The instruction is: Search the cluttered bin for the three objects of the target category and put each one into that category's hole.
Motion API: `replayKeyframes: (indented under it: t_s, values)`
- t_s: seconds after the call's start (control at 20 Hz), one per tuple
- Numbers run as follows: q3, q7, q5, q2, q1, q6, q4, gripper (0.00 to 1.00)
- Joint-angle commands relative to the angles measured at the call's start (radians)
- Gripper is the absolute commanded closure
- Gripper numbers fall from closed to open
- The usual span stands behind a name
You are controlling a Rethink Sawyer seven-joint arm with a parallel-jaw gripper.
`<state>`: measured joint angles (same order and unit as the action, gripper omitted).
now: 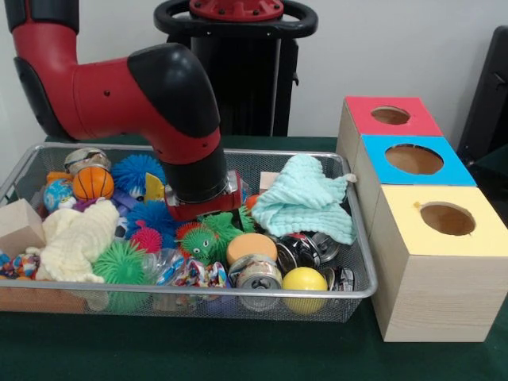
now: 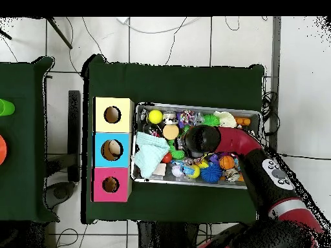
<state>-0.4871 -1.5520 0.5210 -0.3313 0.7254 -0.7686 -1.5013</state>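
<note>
The bin (image 1: 238, 292) of silver wire mesh is full of mixed toys and also shows in the overhead view (image 2: 194, 107). My gripper (image 1: 208, 211) is lowered into the middle of the bin, among a green spiky toy (image 1: 203, 238) and blue spiky balls (image 1: 151, 216). The black wrist hides its tips in both views, and in the overhead view only the wrist (image 2: 194, 139) shows. The hole (image 1: 390, 115) is the round opening in the red-faced wooden box, the farthest of three boxes right of the bin. It also shows in the overhead view (image 2: 110, 185).
A blue-faced box (image 1: 413, 159) and a yellow-faced box (image 1: 446, 218) stand in a row with the red one. The bin holds a mint cloth (image 1: 305, 198), a yellow ball (image 1: 304, 280), metal tins (image 1: 255, 274), an orange ball (image 1: 93, 182), a cream plush (image 1: 75, 238) and a wooden block (image 1: 17, 225).
</note>
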Motion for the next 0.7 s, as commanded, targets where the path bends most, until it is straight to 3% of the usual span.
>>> replayKeyframes:
  t_s: [0.05, 0.25, 0.35, 0.7]
  values:
    - [-0.053, 0.241, 0.095, 0.02, -0.018, -0.012, 0.14, 0.0]
    - [0.018, -0.013, 0.068, -0.084, -0.15, -0.024, 0.079, 0.0]
    - [0.039, -0.088, 0.03, -0.132, -0.196, -0.055, 0.052, 0.0]
    - [0.068, -0.072, -0.037, -0.209, -0.231, -0.125, 0.022, 0.0]
